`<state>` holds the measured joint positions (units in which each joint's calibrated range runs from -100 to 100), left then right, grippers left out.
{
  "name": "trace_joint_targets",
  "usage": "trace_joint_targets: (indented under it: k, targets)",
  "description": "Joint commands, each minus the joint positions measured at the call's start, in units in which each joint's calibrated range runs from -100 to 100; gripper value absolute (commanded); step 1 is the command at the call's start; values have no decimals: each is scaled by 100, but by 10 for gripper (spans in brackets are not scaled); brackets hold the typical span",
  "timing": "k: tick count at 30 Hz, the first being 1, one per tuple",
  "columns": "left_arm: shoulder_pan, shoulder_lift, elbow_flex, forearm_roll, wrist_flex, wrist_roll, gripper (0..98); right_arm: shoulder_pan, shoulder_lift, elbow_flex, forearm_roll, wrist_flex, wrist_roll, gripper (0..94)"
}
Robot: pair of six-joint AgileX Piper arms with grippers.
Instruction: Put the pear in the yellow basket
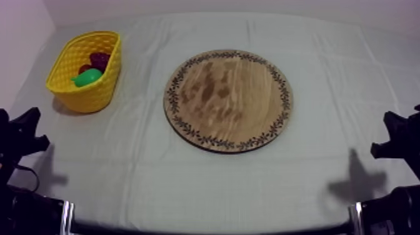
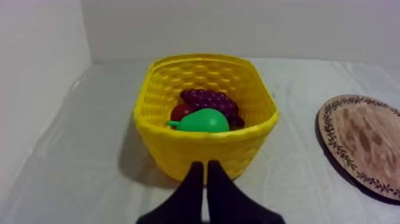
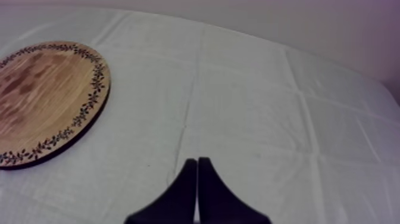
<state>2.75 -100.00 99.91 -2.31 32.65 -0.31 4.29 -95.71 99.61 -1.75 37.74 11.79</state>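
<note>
Off at the far left of the surface (image 1: 337, 69), the basket (image 1: 94, 94) holds the pear (image 1: 87, 77). It is green and lies on its side close to the near wall. The grapes (image 1: 100, 59) sit just behind it, and a small red fruit (image 2: 178, 111) is tucked in beside them. Mid-surface, the board (image 1: 228, 100) is bare wood from rim to rim.

From where I stand the job looks done. The pear is off the board and down inside the basket, below the rim rather than perched on the edge. Both claws are held well above the surface at the left and right sides, well apart from the fruit. The left claw (image 2: 204, 170) is pinched to a narrow wedge with nothing in it, and it points at the basket's near wall from close in front. The right claw (image 3: 197, 167) is likewise pressed together on nothing, over bare surface to the right of the board.

I'd judge nothing is left to do, as no fruit lies loose anywhere on the surface.
</note>
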Motion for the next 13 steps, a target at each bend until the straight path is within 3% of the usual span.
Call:
trace_joint_targets:
  k: [1,13]
  targets:
    - [3,0,-1,-4,7,-20,0,-1,-5,5,2,0,0,5]
    - [3,0,-2,-16,9,-32,0,-1,-5,5,2,0,0,5]
